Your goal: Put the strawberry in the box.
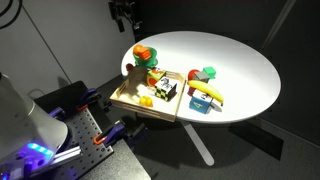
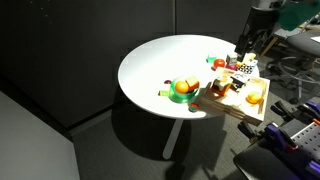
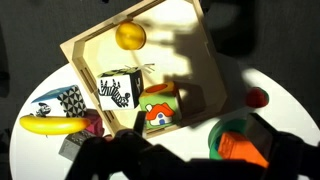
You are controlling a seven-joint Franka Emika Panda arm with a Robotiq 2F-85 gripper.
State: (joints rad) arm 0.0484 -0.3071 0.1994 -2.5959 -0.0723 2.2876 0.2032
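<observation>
My gripper point(image 1: 126, 24) hangs high over the white table point(image 1: 240, 70) near the box. Its fingers are apart. In the wrist view the strawberry point(image 3: 258, 97) lies on the table outside the box point(image 3: 100, 55), near its right side and not touching it. An orange ball point(image 3: 130, 35) and a black-and-white cube point(image 3: 118, 90) sit inside the box.

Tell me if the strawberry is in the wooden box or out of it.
Out. In the wrist view the strawberry lies on the white table beside the box, outside its walls.
</observation>
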